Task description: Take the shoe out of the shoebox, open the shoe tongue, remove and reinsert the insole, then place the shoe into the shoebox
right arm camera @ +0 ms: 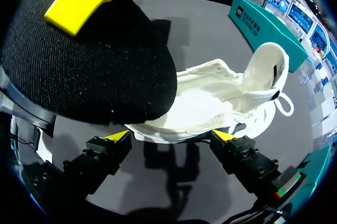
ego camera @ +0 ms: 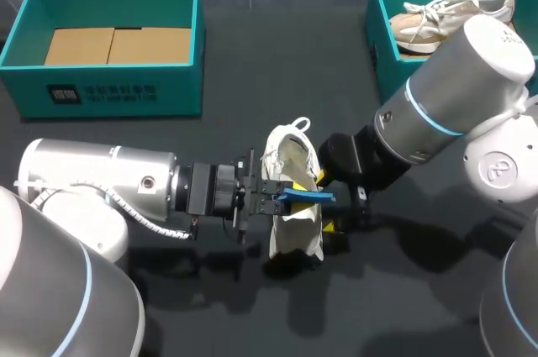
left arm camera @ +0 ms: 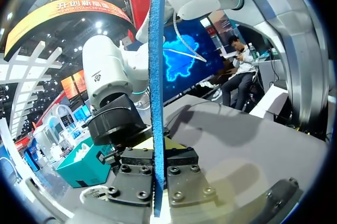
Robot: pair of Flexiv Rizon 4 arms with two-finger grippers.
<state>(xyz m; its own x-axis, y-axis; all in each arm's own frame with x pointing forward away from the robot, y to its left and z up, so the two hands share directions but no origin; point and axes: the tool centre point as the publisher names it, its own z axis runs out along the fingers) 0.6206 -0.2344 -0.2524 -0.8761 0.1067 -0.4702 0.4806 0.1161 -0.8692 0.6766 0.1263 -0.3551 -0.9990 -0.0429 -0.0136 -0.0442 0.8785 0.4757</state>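
The dark tabletop (ego camera: 277,38) carries a left shoebox (ego camera: 109,92), a right shoebox (ego camera: 378,46) and, seemingly resting mid-table, a white shoe (ego camera: 296,235).

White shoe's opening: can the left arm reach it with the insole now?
Likely yes: the left arm's jaws hold the blue insole right at the white shoe, opening facing up, nothing between.

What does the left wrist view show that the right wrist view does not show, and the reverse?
Only the left wrist view shows the blue insole edge-on, clamped in the left gripper, with the right arm beyond it. Only the right wrist view shows the white shoe, its opening facing the camera, held between the fingers of the right gripper. Both views show the dark table and a teal shoebox.
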